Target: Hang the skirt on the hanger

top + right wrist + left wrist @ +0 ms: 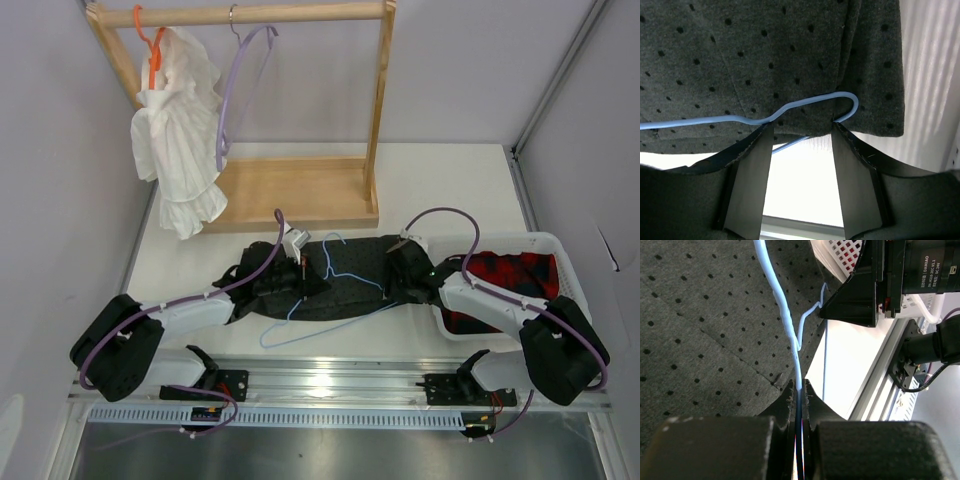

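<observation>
We find bare table point(450, 185) at centre right of the top view, between the wooden rack's base point(300, 195) and the white basket point(548, 243); a gripper could pass there. The skirt point(350, 280) and light-blue hanger point(330, 325) fill the middle, with the left gripper point(300, 268) and right gripper point(405, 262) crowding either end. The white garment point(178, 150) hangs across the upper left.

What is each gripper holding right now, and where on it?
Left gripper pinches the hanger wire beside its twisted neck. Right gripper is open at the hanger's corner bend, gripping nothing.
</observation>
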